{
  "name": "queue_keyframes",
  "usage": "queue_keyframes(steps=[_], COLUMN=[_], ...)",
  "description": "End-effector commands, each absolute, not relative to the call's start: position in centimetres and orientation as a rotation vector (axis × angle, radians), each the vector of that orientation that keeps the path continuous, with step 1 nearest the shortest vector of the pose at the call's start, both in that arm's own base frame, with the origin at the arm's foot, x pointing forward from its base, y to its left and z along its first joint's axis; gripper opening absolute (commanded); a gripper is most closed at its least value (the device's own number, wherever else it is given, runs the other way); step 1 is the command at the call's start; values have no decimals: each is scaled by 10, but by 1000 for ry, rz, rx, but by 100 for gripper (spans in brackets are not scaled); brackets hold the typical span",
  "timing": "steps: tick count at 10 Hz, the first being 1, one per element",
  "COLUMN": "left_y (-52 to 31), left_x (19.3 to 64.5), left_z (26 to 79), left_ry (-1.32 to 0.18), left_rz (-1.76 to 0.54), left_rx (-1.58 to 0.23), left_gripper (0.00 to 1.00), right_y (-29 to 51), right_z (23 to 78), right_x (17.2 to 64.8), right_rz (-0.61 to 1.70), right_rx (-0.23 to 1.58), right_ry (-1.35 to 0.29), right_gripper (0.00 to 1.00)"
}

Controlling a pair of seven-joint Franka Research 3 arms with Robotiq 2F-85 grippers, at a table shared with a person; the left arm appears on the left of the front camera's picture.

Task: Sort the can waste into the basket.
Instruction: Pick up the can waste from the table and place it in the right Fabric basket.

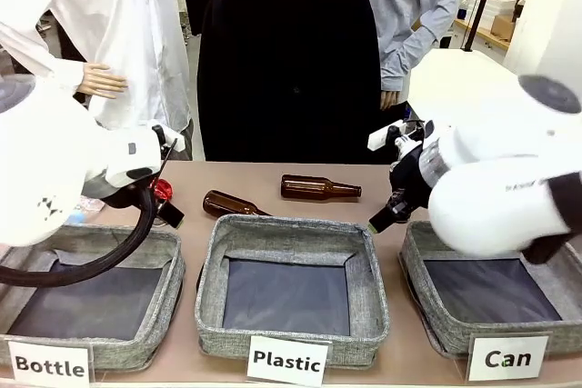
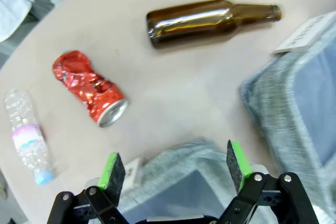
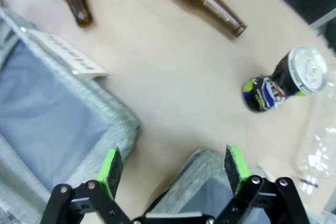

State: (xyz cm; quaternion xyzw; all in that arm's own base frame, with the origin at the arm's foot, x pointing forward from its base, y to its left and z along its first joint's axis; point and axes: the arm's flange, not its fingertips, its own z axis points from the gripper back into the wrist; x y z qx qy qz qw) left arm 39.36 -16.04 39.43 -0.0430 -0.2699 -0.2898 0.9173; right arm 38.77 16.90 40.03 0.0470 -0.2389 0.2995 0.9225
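Left gripper [image 2: 175, 169], right gripper [image 3: 173, 169]: fingers apart, empty.
Red can [image 2: 89, 87] lies near a plastic bottle [image 2: 29, 135]; sloppy aim might grab that.

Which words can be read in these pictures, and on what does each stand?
"Bottle": left white sign on left square grey fabric basket.
"Plastic": middle white sign on middle grey basket.
"Can": right white sign on right grey basket.
Crushed dark metal can: print too blurred.
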Motion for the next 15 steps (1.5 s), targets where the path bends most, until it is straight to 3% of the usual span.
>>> queue_keyframes(steps=[1,3,4,6,8,12,13,14,15], left_y=[-131,-78,-42,53,130,195,197,190,232], left_x=[354,312,294,281,275,278,284,292,284], left_z=[461,509,520,503,455,377,375,375,370], left_ry=[-528,-476,-518,-671,-712,-671,-653,-629,-627], left_rz=[-551,-634,-622,-457,-166,368,424,537,395], left_rx=[-249,-568,-663,-876,-1090,-1255,-1204,-1113,-1224], left_gripper=[100,100,100,100,100,100,100,100,100], right_y=[140,92,58,-33,-106,-188,-194,-221,-221], right_z=[471,508,516,499,456,386,376,409,409], right_x=[371,345,332,313,301,283,281,297,297], right_rz=[562,532,499,320,123,-236,-306,-233,-233], right_rx=[259,462,542,731,913,1114,1118,1076,1076], right_ry=[-420,-360,-397,-525,-579,-650,-660,-619,-619], right_gripper=[100,100,100,100,100,100,100,100,100])
